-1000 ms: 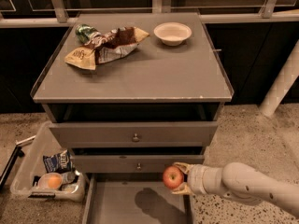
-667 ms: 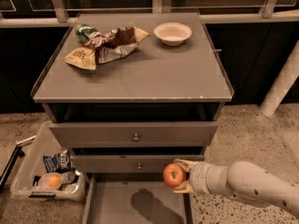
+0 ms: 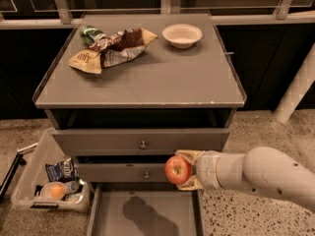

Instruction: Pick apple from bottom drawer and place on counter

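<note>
**Apple held in the hand above the open bottom drawer**

Camera view: The counter carries a white bowl near its back right corner. A heap of crumpled snack bags lies at its back left, with something green at the far end of the heap. The middle and front of the top are bare grey, and the front edge is chipped.

Under it come two grey drawers with round knobs, the upper drawer and the lower drawer. Both are pulled out a little, so they stand between the apple and the counter. On the speckled floor to the left sits a clear plastic bin holding a pale orange fruit and a blue packet. A white post leans at the right.

The bottom drawer is pulled out, and a dark shadow lies on its flat floor. The white arm reaches in from the right. Its hand is closed on the apple, one finger above and one below. The apple is red with a yellowish patch. It hangs clear of the drawer floor, over the drawer's right side and level with the lower drawer's front.
</note>
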